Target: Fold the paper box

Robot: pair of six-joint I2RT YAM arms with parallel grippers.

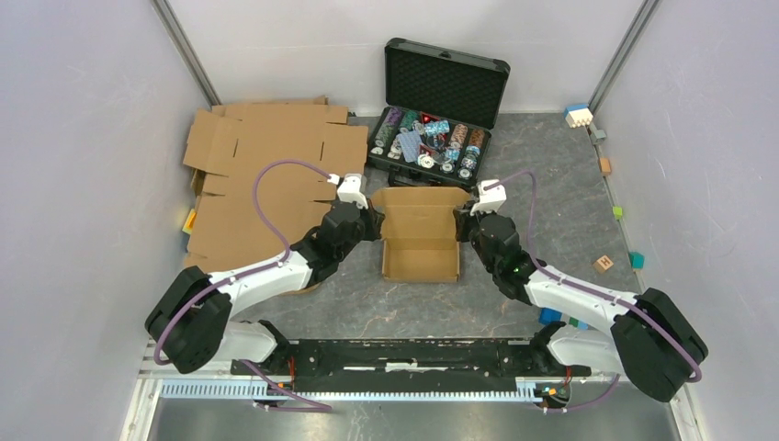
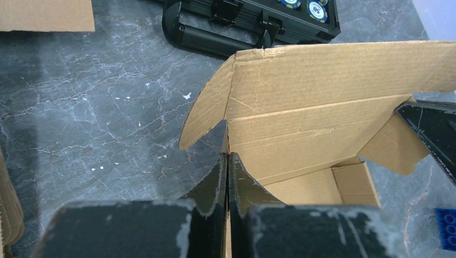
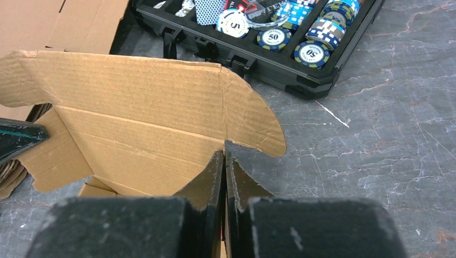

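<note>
The paper box sits mid-table as an open brown tray with its lid flap standing up at the far side. My left gripper is shut on the lid's left side flap; in the left wrist view the gripper pinches a thin cardboard edge beside the raised lid of the box. My right gripper is shut on the right side flap. In the right wrist view that gripper clamps the flap, with the lid of the box and its rounded ear beyond.
A black case of poker chips stands open just behind the box. Bigger flat cardboard sheets lie at the back left. Small coloured blocks are scattered on the right, and a blue block lies by the right arm.
</note>
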